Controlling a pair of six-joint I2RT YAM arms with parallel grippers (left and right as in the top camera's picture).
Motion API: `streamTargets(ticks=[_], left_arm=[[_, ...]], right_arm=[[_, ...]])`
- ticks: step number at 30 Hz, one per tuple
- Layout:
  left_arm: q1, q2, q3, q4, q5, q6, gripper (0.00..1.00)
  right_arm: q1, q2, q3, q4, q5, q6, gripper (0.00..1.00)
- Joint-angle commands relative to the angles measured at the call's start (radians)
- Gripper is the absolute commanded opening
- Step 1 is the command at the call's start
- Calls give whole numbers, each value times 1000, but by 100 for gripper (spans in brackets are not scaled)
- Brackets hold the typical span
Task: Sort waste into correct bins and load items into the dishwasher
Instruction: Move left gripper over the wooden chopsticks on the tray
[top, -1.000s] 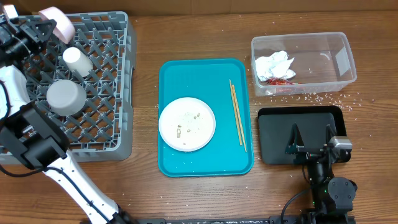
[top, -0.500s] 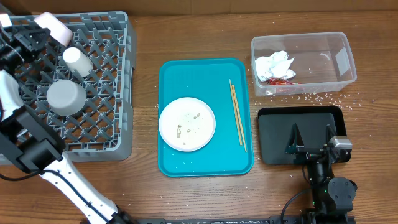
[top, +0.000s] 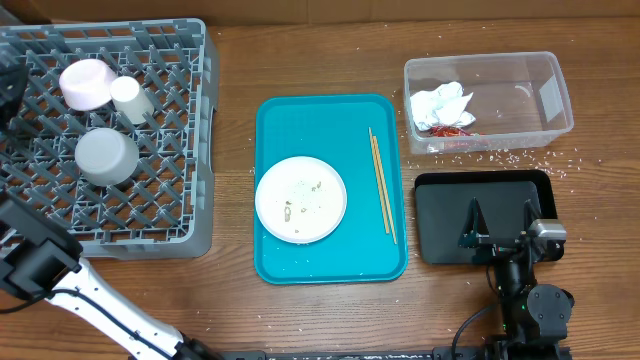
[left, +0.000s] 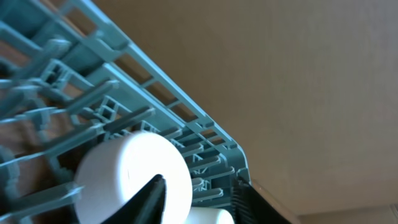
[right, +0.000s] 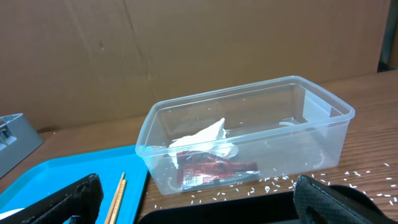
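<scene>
Chopsticks (top: 380, 185) lie on the teal tray (top: 280, 120), long axis 12-to-6, at 9 o'clock of the nearer, wide-spread right tool (top: 501, 212). The left tool (left: 199, 198) is at the rack (top: 203, 150), partly spread.

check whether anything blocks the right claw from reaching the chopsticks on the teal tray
Nothing visible does. The right claw hangs open over the black tray; only that tray's low rim and the teal tray's edge lie before the chopsticks.
</scene>
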Motion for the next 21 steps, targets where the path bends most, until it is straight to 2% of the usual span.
streamTargets(ticks=[1,7,11,14,16,18,21], left_arm=[[18,-4,10,5,35,-60,34],[-15,-74,10,9,98,-17,28],[-69,-153,10,2,101,38,27],[-125,-235,10,-58,100,122,27],[-172,-298,10,-145,89,220,27],[-231,-369,10,-286,-6,349,28],[-348,-483,10,-534,-314,597,28]], right_arm=[[4,-8,-11,6,-2,-7,100],[4,-8,-11,6,-2,-7,100],[4,-8,-11,6,-2,-7,100],[4,-8,-11,6,-2,-7,100],[4,-8,-11,6,-2,-7,100],[4,-8,-11,6,-2,-7,100],[4,-8,-11,6,-2,-7,100]])
